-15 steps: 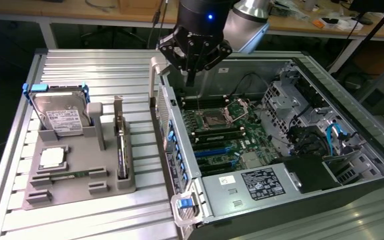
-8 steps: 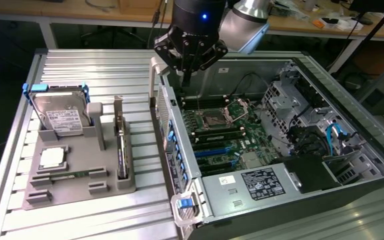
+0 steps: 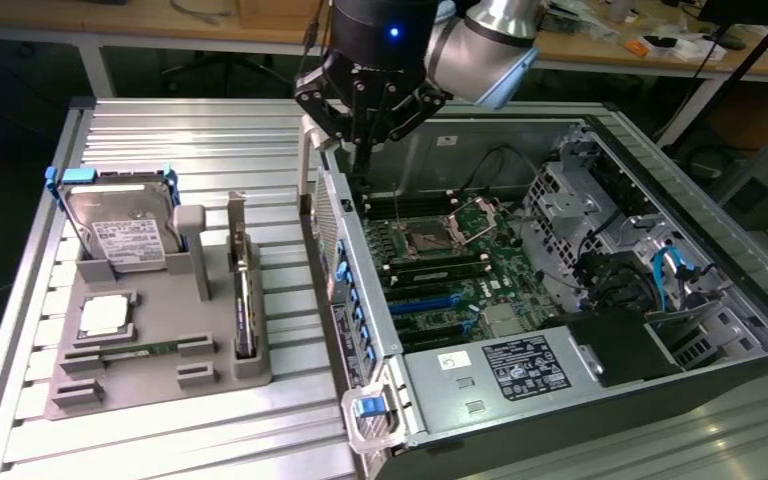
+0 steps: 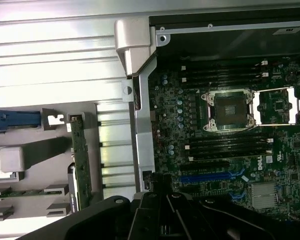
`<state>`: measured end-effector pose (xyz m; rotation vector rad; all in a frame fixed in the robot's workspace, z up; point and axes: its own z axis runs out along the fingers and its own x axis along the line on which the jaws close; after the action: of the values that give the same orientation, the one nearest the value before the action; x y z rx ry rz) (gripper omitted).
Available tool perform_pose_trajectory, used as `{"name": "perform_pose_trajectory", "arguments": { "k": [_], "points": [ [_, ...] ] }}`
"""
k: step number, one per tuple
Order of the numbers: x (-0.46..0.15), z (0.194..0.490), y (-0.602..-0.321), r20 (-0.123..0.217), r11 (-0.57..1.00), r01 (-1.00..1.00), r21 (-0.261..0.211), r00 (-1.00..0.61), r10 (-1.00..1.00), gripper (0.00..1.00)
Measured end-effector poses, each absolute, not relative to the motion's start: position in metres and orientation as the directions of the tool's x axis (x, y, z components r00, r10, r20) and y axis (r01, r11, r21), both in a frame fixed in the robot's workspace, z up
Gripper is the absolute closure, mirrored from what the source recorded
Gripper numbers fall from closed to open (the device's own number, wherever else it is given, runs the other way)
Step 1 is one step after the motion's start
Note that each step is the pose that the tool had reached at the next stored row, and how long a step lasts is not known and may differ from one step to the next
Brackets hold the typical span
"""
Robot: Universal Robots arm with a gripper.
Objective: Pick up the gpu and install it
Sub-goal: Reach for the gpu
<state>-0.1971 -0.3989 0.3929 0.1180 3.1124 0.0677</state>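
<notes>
The gpu (image 3: pixel 241 300) stands on its long edge in a slot of the grey holder (image 3: pixel 157 385), on the exterior view's left of the open computer case. In the wrist view the gpu (image 4: pixel 81 160) shows as a narrow green board edge. My gripper (image 3: pixel 363 143) hangs shut and empty over the case's rear wall (image 3: pixel 337 215), up and to the exterior view's right of the gpu and well apart from it. Its dark body fills the wrist view's lower middle, gripper (image 4: pixel 164 192) over the case edge beside the motherboard (image 4: pixel 225 145).
The holder also carries a silver hard drive with blue rails (image 3: pixel 117 228), a processor (image 3: pixel 104 315) and a memory stick (image 3: pixel 144 350). Inside the case lie the processor socket (image 3: pixel 432 238), blue slots (image 3: pixel 427 300), cables and a power supply (image 3: pixel 518 365). Ribbed aluminium table (image 3: pixel 184 140) surrounds everything.
</notes>
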Motion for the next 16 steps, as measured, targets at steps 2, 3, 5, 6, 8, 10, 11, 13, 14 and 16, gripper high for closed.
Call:
{"name": "perform_pose_trajectory", "arguments": {
  "k": [2,3,5,6,8,10,11,13,14,16],
  "points": [
    [-0.2,0.393,-0.399,-0.024,0.996,0.075,0.044,-0.997,0.076,0.89],
    [-0.201,0.393,-0.399,-0.024,0.996,0.075,0.044,-0.997,0.076,0.89],
    [-0.203,0.393,-0.399,-0.025,0.996,0.075,0.044,-0.997,0.076,0.89],
    [-0.204,0.393,-0.399,-0.024,0.996,0.075,0.044,-0.997,0.076,0.89],
    [-0.205,0.393,-0.399,-0.024,0.996,0.075,0.044,-0.997,0.076,0.89],
    [-0.207,0.393,-0.399,-0.024,0.996,0.075,0.044,-0.997,0.076,0.89],
    [-0.208,0.393,-0.399,-0.024,0.996,0.075,0.044,-0.997,0.076,0.89],
    [-0.209,0.393,-0.399,-0.025,0.996,0.075,0.044,-0.997,0.076,0.89],
    [-0.21,0.393,-0.399,-0.024,0.996,0.075,0.044,-0.997,0.076,0.89],
    [-0.211,0.393,-0.399,-0.024,0.996,0.075,0.044,-0.997,0.076,0.89]
  ]
}}
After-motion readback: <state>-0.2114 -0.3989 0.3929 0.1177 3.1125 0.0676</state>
